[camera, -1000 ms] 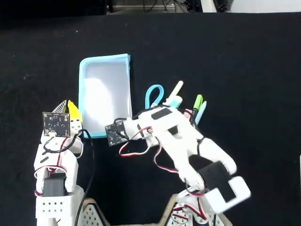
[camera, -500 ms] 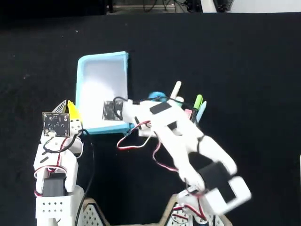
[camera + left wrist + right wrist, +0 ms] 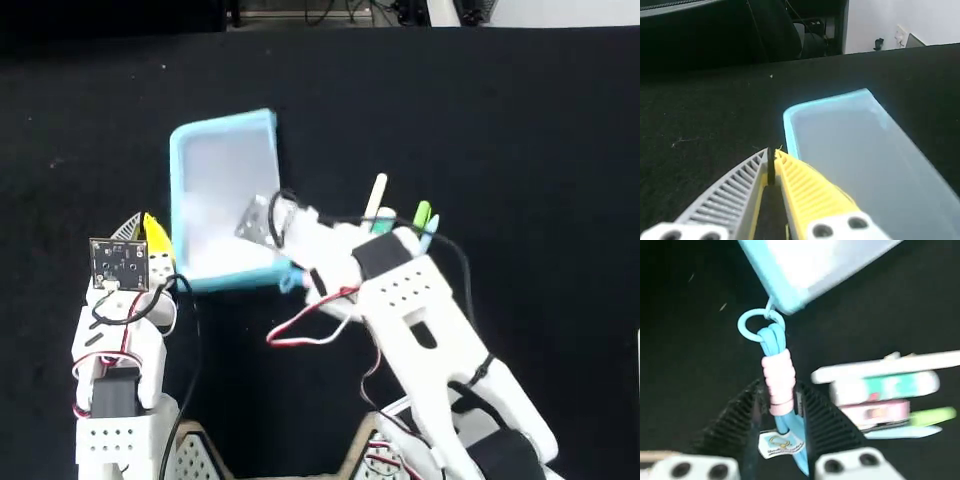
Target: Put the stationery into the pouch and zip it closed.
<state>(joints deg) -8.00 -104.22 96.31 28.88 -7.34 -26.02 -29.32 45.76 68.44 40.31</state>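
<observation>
- The right gripper (image 3: 780, 392) pinches the pull strap (image 3: 774, 347) of the blue pouch (image 3: 222, 180), which lies left of centre on the black table (image 3: 520, 130).
- The stationery (image 3: 400, 218) lies bunched just beside the pouch, outside it.
- The left gripper (image 3: 771, 159), closed on nothing, sits by the pouch's near corner.
- Risk: with nothing pinning the pouch, a tug could drag it whole instead of running the zip.

Light-blue pouch (image 3: 222, 190) lies flat, with the stationery (image 3: 421, 214) clustered nearby.
</observation>
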